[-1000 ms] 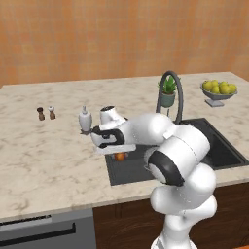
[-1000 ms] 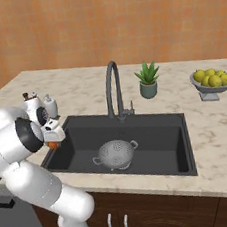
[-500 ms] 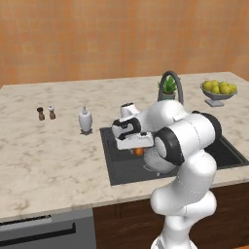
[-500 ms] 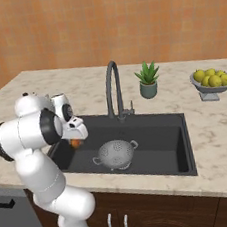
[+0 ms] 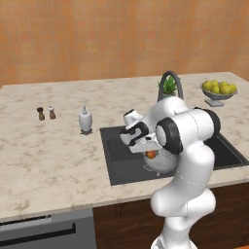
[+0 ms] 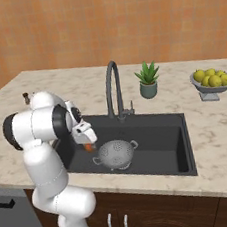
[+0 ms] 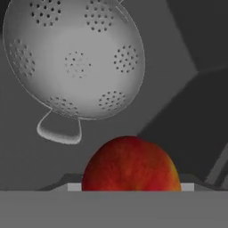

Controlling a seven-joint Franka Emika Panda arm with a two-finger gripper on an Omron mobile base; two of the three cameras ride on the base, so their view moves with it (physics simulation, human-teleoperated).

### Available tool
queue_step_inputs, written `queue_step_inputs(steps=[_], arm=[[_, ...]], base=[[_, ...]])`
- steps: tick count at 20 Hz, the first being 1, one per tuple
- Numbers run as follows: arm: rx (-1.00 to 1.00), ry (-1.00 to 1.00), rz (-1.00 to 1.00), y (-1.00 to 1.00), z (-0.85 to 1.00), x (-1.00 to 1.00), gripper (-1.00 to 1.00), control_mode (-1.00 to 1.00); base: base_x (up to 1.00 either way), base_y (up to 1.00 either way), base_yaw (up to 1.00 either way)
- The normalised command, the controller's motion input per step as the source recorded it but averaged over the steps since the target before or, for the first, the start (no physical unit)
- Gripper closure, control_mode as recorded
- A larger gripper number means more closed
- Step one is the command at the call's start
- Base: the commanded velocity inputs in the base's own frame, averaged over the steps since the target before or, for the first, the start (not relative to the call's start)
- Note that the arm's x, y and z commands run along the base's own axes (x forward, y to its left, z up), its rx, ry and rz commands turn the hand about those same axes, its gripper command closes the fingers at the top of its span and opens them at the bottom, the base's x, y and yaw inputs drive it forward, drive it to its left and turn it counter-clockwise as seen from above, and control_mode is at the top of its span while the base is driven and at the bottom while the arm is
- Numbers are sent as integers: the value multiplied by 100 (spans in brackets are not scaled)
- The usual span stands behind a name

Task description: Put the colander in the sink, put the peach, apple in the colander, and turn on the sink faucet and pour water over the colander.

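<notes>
The gripper (image 6: 89, 144) carries the apple (image 7: 131, 164) clamped between its jaws; the empty colander (image 7: 73, 58) sits upper left in the hand view, not yet underneath.

You see a colander (image 7: 73, 58) of smooth, satiny silver metal pricked with clusters of fine holes, lying in a matt dark grey sink (image 6: 160, 130). The apple (image 7: 131, 165) has glossy, faintly streaked red skin. The counter (image 5: 53, 155) looks like polished, veined pale marble, the faucet (image 6: 112, 88) dull dark metal.
</notes>
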Motion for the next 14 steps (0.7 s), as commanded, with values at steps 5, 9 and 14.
queue_step_inputs(steps=[5,9,14], arm=[[-2,-6,-13,-57,-37,35,100,-100],[0,-15,-3,-41,-56,46,100,-100],[0,-17,0,-7,-65,34,100,-100]], base=[[0,0,0],[0,0,0],[0,0,0]])
